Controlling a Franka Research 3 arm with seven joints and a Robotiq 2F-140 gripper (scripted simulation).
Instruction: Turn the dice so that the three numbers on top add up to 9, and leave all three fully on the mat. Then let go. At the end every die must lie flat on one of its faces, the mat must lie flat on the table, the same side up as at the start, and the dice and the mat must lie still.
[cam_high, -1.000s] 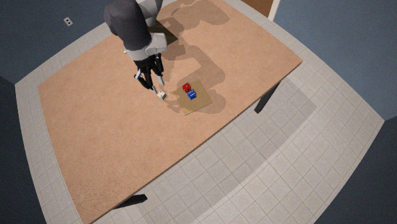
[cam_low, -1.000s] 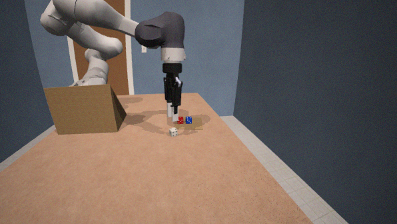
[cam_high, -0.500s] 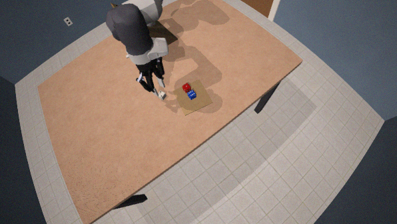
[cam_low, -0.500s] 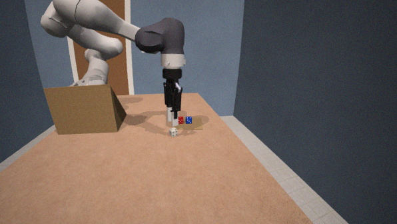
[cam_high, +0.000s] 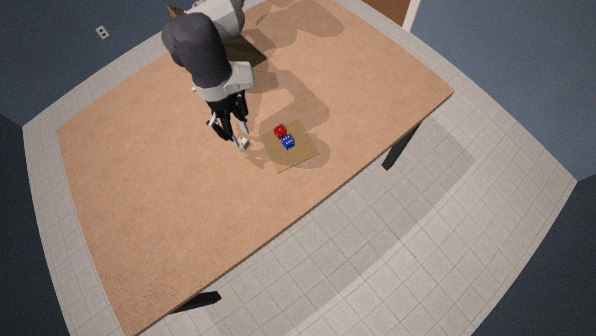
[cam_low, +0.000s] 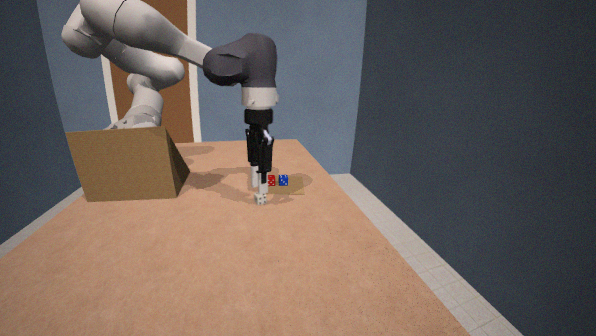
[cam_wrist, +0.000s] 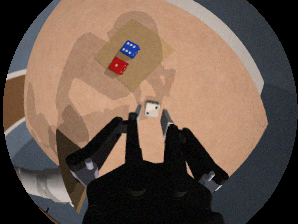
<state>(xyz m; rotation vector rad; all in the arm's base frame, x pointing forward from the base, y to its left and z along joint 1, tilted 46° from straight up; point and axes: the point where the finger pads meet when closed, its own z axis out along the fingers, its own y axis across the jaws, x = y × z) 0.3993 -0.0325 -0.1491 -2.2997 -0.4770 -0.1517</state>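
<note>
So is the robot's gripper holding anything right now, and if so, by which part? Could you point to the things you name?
Nothing is held: the black two-finger gripper (cam_high: 241, 138) (cam_low: 259, 184) (cam_wrist: 151, 113) is partly open, with the small white die (cam_high: 243, 143) (cam_low: 260, 199) (cam_wrist: 152, 109) on the table.

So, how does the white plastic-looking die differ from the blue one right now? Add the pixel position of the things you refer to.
The white die (cam_high: 243, 143) (cam_low: 260, 199) (cam_wrist: 152, 109) is off the tan square mat (cam_high: 295, 160) (cam_low: 296, 188) (cam_wrist: 150, 55); the blue die (cam_high: 287, 142) (cam_low: 283, 180) (cam_wrist: 130, 49) is on it.
The white die appears to show two on top, the blue die six.
The claw (cam_high: 242, 138) (cam_low: 259, 189) (cam_wrist: 151, 113) is by the white die, away from the blue one.
Both are dotted cubes.
</note>
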